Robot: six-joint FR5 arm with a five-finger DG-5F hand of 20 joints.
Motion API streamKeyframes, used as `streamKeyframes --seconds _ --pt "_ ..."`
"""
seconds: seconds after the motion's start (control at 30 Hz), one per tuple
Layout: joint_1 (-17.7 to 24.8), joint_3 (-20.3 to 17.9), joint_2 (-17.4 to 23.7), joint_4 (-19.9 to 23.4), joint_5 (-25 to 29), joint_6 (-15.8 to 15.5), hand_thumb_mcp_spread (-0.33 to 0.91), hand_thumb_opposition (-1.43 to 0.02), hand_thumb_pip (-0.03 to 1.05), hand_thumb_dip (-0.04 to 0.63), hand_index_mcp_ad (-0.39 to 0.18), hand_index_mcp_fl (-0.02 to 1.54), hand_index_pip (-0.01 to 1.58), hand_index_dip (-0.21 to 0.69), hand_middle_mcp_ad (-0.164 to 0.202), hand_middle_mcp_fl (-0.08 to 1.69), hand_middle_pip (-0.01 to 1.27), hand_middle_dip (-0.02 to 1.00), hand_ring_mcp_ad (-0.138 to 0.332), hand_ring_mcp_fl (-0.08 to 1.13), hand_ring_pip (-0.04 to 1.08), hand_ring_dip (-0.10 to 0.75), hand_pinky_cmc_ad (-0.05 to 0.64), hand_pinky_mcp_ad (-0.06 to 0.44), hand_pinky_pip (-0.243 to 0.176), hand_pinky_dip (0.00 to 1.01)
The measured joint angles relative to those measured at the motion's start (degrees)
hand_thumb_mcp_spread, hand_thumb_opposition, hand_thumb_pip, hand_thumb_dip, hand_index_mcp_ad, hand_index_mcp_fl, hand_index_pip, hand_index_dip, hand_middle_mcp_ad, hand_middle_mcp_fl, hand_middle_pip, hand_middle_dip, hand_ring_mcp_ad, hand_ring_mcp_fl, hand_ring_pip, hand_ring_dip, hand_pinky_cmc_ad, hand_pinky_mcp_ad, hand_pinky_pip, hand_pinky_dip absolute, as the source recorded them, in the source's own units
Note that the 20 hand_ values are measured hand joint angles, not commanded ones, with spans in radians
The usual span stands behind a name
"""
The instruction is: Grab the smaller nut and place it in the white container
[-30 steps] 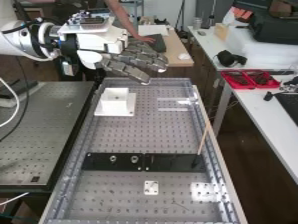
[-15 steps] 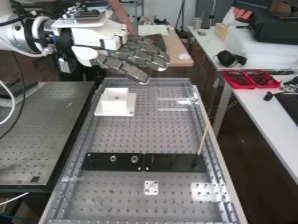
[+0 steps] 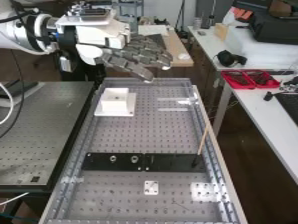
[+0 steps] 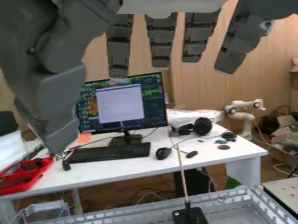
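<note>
The hand (image 3: 136, 56) is above the far end of the bench in the high view, beyond the white container (image 3: 116, 101), its fingers extended with nothing held. The container stands on a white base plate at the far left of the perforated bench. On the black bar (image 3: 100, 161) near the bench's low end, the larger nut (image 3: 113, 158) and the smaller nut stand side by side, well away from the hand. Seen from the wrist, the hand (image 4: 119, 47) has straight fingers and its thumb apart from them.
A thin upright stick (image 3: 203, 139) rises from the dark plate right of the bar. A small white plate (image 3: 151, 188) lies nearer. Clear brackets (image 3: 173, 102) sit at the far right. A side table (image 3: 279, 117) carries red trays (image 3: 249, 79) and a keyboard (image 4: 110, 153).
The hand has shifted a little to the right and slightly up in the high view, its fingers staying extended. The container and the parts on the bar have kept their places.
</note>
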Motion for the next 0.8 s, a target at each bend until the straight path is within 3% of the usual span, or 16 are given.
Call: streamKeyframes --seconds 0.8 --pt "-2.3 0.1 -0.8 -0.3 -5.6 -2.0 0.26 -0.79 0.57 0.175 -0.152 0.04 0.23 0.11 0.086 0.01 0.14 0.28 0.14 0.0 0.08 0.108 0.328 0.265 -0.079 0.32"
